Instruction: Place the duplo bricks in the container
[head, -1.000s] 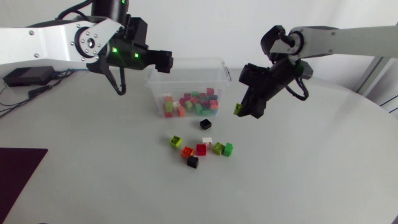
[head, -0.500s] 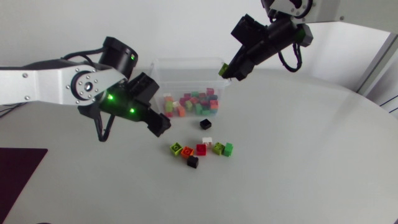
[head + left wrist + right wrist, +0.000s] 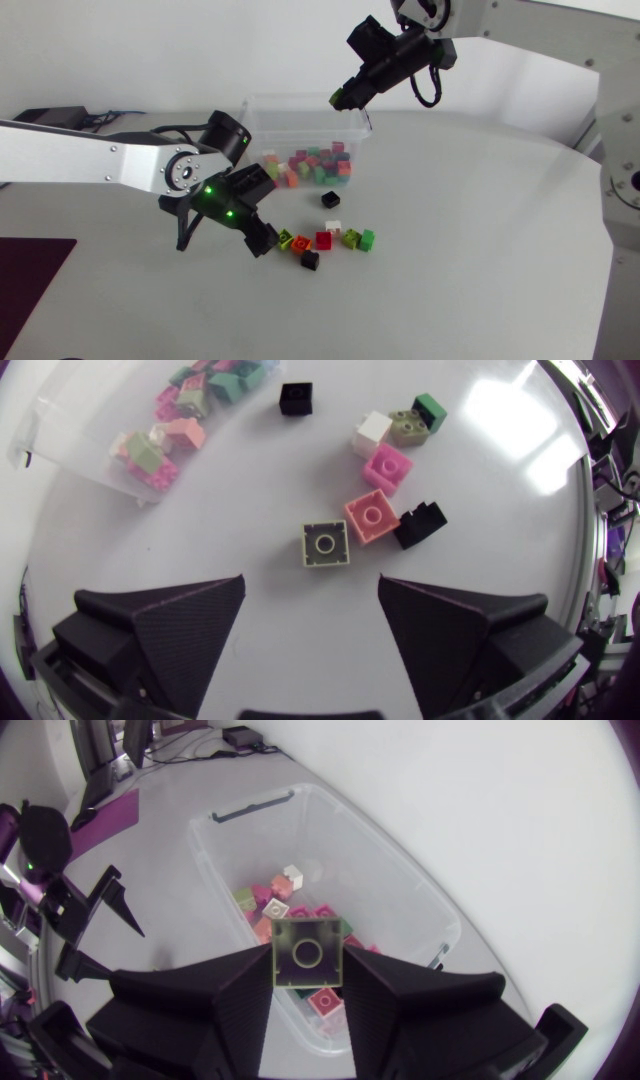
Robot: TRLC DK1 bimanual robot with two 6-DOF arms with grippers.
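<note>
Now my right gripper [image 3: 308,970] is clamped on a yellow-green brick [image 3: 308,952] right above the clear container [image 3: 400,880], and my left gripper [image 3: 312,585] is spread wide with a pale yellow brick [image 3: 326,545] just ahead.

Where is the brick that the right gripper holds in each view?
Head view: the brick is in the right gripper, at the far rim of the container.
Left wrist view: not in it.
Right wrist view: the brick is clamped in the gripper, over the container.
Shared landmark: the container, in all three views.
</note>
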